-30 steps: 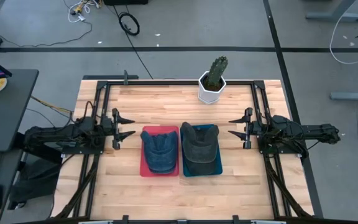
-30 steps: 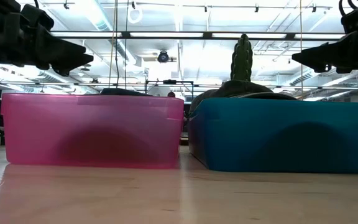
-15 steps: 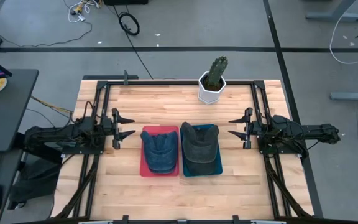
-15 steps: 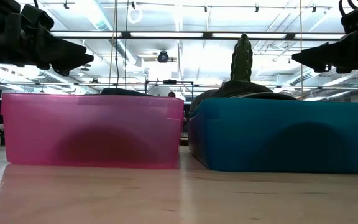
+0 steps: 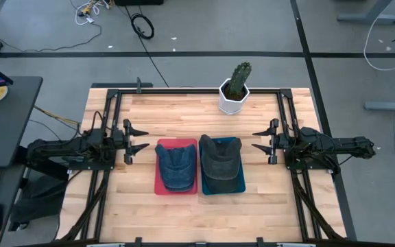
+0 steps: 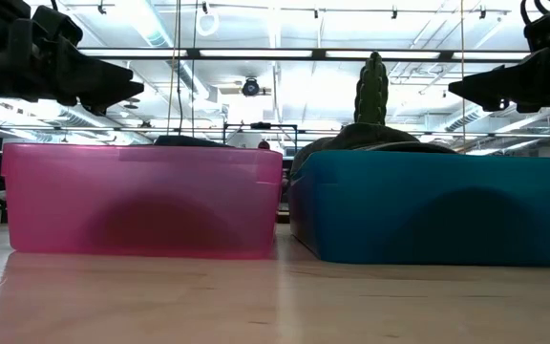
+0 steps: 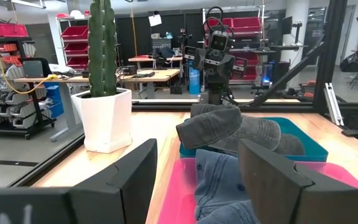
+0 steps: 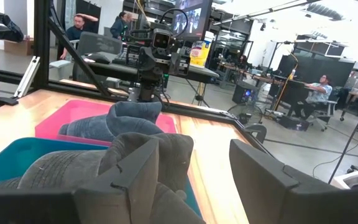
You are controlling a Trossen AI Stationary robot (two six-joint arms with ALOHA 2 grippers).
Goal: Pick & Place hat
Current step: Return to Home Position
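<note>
A blue denim hat (image 5: 176,167) lies in the pink bin (image 5: 160,187), and a dark grey hat (image 5: 220,163) lies in the teal bin (image 5: 238,186) right beside it. In the low view the pink bin (image 6: 141,201) and the teal bin (image 6: 437,205) stand side by side. My left gripper (image 5: 138,139) hovers open to the left of the pink bin. My right gripper (image 5: 259,139) hovers open to the right of the teal bin. In the left wrist view the denim hat (image 7: 219,186) and the grey hat (image 7: 229,127) show ahead.
A potted cactus in a white pot (image 5: 234,89) stands near the table's far edge, behind the bins. A black frame (image 5: 197,92) runs around the table top. Bare wood shows in front of the bins. People sit in the room beyond (image 8: 319,93).
</note>
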